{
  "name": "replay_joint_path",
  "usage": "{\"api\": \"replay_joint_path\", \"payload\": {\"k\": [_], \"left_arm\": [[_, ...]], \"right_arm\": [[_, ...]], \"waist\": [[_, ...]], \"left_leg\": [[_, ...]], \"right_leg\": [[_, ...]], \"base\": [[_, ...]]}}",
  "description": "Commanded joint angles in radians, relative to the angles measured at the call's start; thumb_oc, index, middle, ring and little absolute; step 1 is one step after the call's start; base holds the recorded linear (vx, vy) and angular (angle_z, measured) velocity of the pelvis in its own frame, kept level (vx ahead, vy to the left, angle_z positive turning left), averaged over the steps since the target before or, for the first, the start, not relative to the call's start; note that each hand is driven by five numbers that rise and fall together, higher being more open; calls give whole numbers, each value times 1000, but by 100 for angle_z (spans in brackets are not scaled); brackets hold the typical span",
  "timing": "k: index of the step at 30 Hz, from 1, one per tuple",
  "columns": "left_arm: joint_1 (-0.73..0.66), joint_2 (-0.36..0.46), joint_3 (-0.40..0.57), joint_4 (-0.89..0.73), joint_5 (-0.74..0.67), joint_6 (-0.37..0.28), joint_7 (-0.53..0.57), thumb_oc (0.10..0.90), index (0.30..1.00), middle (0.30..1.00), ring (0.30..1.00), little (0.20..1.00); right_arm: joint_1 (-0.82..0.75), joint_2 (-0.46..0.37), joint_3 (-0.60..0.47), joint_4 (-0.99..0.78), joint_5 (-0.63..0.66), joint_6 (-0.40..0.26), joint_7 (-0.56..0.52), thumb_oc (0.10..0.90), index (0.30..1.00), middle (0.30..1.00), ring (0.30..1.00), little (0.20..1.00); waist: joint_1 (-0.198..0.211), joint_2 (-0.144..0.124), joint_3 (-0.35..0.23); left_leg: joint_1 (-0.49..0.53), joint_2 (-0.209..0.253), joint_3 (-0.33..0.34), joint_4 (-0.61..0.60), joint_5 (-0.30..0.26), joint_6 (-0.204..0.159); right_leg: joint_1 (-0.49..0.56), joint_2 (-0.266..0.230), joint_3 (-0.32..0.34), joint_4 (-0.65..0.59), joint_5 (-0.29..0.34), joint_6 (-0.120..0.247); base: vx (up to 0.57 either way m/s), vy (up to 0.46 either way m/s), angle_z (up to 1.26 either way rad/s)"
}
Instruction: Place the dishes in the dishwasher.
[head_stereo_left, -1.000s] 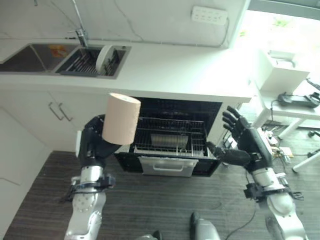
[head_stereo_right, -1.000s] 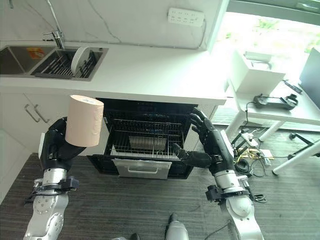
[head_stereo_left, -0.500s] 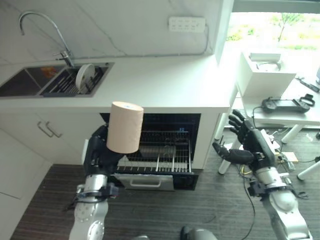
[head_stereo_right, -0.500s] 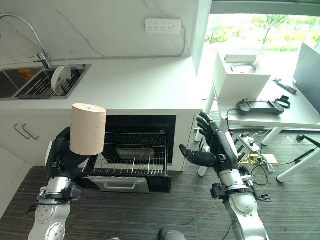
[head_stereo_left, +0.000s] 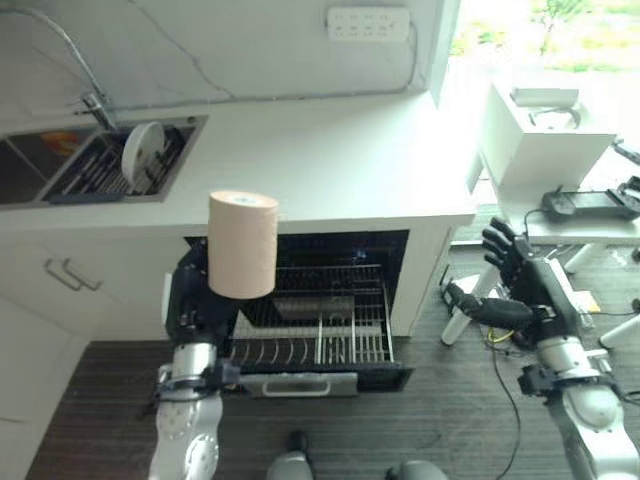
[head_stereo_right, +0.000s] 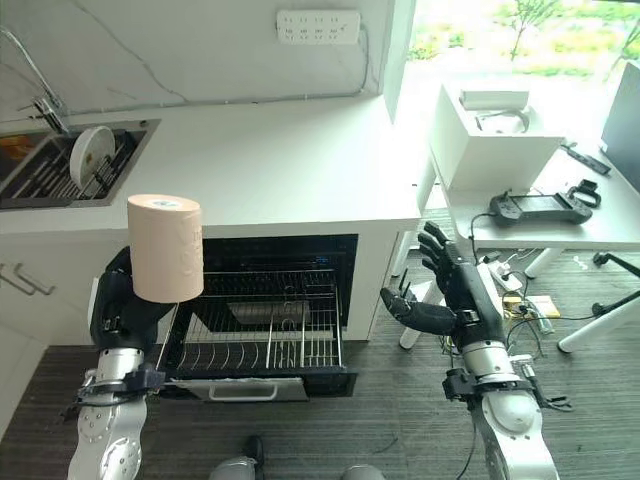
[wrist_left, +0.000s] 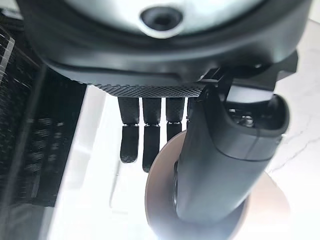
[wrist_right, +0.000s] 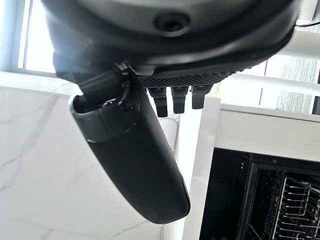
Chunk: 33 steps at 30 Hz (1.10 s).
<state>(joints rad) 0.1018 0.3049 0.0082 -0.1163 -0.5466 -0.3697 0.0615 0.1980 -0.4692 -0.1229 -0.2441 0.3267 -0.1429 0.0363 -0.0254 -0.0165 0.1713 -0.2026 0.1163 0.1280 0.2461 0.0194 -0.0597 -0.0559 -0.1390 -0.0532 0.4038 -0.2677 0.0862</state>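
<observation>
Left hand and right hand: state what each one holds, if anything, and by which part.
The left hand grips the tall beige cup upside down by its lower part. The right hand is open and holds nothing.

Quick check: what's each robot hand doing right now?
Left robot hand: shut on the tan cup, held upside down above the pulled-out dishwasher rack.
Right robot hand: open, holding nothing.

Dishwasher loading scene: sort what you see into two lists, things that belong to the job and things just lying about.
Belongs to the job:
- cup, upside down in the left hand
- dishwasher, open
- rack, pulled out
- plate, on edge in the sink
- right hand, open, holding nothing

Just lying about:
- power strip on the wall
- controller on the side table
- white box
</observation>
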Motion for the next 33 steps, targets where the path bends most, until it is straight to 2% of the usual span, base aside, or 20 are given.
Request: {"api": "replay_joint_path", "payload": {"k": [1, 5, 8, 10, 14, 16, 18, 20, 21, 22, 23, 27, 30, 33], "left_arm": [[-41, 94, 73, -120, -1, -88, -1, 400, 300, 300, 300, 300], [-56, 98, 73, -121, 9, -74, 13, 400, 300, 300, 300, 300], [-58, 97, 69, -118, 25, -78, 12, 400, 300, 300, 300, 300], [-55, 96, 63, -118, 46, -88, 22, 400, 300, 300, 300, 300], [-82, 113, 58, -105, 91, -106, 51, 400, 300, 300, 300, 300], [-93, 117, 53, -100, 127, -109, 70, 400, 300, 300, 300, 300], [-91, 116, 37, -96, 186, -99, 108, 400, 300, 300, 300, 300], [-93, 114, 25, -91, 218, -107, 134, 400, 300, 300, 300, 300], [-104, 113, 0, -83, 288, -97, 174, 400, 300, 300, 300, 300], [-108, 114, -7, -78, 307, -94, 183, 400, 300, 300, 300, 300], [-126, 121, -32, -54, 404, -90, 242, 400, 300, 300, 300, 300], [-154, 157, -65, 6, 586, -92, 364, 400, 300, 300, 300, 300], [-175, 170, -96, 46, 673, -96, 426, 400, 300, 300, 300, 300], [-218, 166, -150, 101, 768, -120, 519, 400, 300, 300, 300, 300]], "right_arm": [[-65, 6, -24, -116, 25, -90, -21, 800, 900, 900, 900, 900], [-91, 26, -2, -113, 20, -62, -31, 800, 900, 900, 900, 900], [-93, 40, 20, -109, 24, -53, -21, 800, 900, 900, 900, 900], [-97, 41, 37, -101, 49, -48, -9, 800, 900, 900, 900, 900], [-115, 27, 39, -75, 91, -53, 24, 800, 900, 900, 900, 900], [-132, 24, 37, -65, 141, -48, 39, 800, 900, 900, 900, 900], [-157, 33, 57, -70, 213, 2, 26, 800, 900, 900, 900, 900], [-164, 33, 60, -70, 250, 21, 33, 800, 900, 900, 900, 900], [-186, 38, 81, -66, 321, 42, 65, 800, 900, 900, 900, 900], [-192, 39, 86, -65, 332, 45, 70, 800, 900, 900, 900, 900], [-212, 41, 107, -69, 393, 75, 95, 800, 900, 900, 900, 900], [-258, 31, 152, -61, 502, 135, 156, 800, 900, 900, 900, 900], [-283, 25, 178, -61, 579, 155, 185, 800, 900, 900, 900, 900], [-323, 45, 229, -53, 631, 132, 202, 800, 900, 900, 900, 900]], "waist": [[23, -8, -88], [35, -21, -91], [41, -22, -88], [37, -18, -79], [37, -36, -65], [39, -47, -59], [33, -48, -57], [35, -50, -66], [42, -50, -82], [42, -49, -84], [44, -47, -93], [44, -40, -110], [43, -37, -118], [41, -33, -125]], "left_leg": [[-29, -1, -37, 54, -84, 3], [-16, -34, -29, 54, -105, 35], [-12, -46, -38, 54, -116, 60], [-2, -43, -46, 54, -118, 65], [3, -44, -46, 54, -113, 42], [5, -44, -39, 54, -121, 35], [20, -37, -42, 54, -131, 31], [25, -34, -42, 54, -135, 31], [32, -28, -33, 54, -140, 28], [33, -27, -33, 54, -142, 27], [39, -24, -32, 54, -146, 25], [52, -12, -25, 54, -153, 16], [59, -8, -26, 54, -157, 13], [66, -7, -30, 54, -162, 11]], "right_leg": [[45, -100, -90, -104, 163, 83], [67, -113, -114, -104, 224, 79], [103, -84, -123, -104, 307, 75], [89, -56, -123, -104, 333, 67], [1, -38, -131, -104, 237, 47], [-51, -56, -133, -104, 231, 51], [-81, -48, -99, -104, 230, 52], [-81, -47, -103, -104, 221, 50], [-74, -48, -116, -104, 207, 48], [-72, -46, -117, -104, 204, 46], [-69, -42, -120, -104, 196, 43], [-64, -35, -121, -104, 184, 38], [-59, -31, -122, -104, 180, 34], [-55, -26, -117, -104, 175, 28]], "base": [[126, 236, 15], [118, 218, 2], [96, 132, -4], [77, 71, -3], [28, -85, -14], [32, -158, -20], [97, -225, -7], [97, -199, 19], [94, -194, 31], [93, -215, 22], [48, -119, 4], [49, -114, -11], [34, -82, -12], [19, -62, 0]]}}
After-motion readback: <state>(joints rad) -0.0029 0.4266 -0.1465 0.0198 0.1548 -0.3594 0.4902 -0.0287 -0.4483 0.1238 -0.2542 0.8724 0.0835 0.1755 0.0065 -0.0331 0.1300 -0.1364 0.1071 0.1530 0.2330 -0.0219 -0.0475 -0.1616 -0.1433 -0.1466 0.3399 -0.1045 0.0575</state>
